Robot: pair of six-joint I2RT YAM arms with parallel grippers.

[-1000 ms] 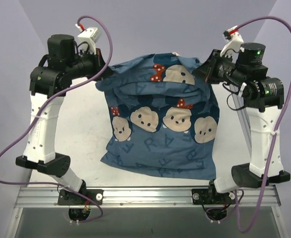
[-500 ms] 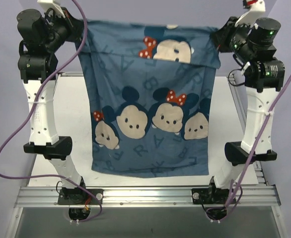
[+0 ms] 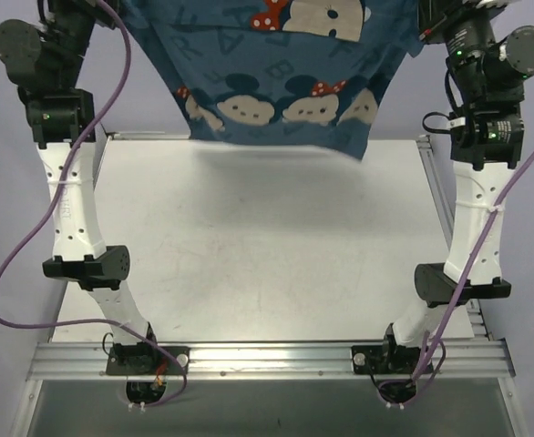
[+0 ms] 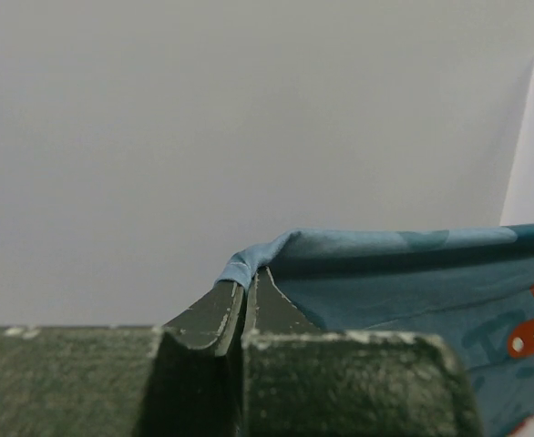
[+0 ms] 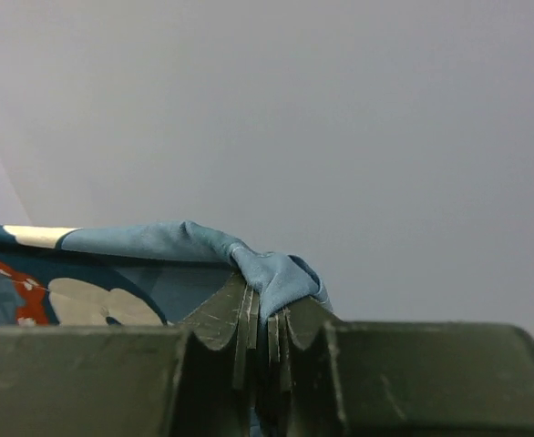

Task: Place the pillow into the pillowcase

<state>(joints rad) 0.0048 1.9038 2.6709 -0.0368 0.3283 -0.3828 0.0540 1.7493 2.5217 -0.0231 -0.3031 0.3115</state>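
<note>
The white bench [image 3: 249,246] shows faint grey scuffs. A ribbed metal rail [image 3: 267,360] runs along its near edge, and a plain pale lilac wall [image 4: 249,118] stands behind.

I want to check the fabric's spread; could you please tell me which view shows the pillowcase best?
The top external view: the pillowcase hangs spread wide above the table. Each wrist view shows only one pinched corner.

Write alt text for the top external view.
A blue pillowcase printed with cartoon mouse faces hangs stretched between the raised left arm and right arm, above a white table. Its top runs out of frame.
</note>
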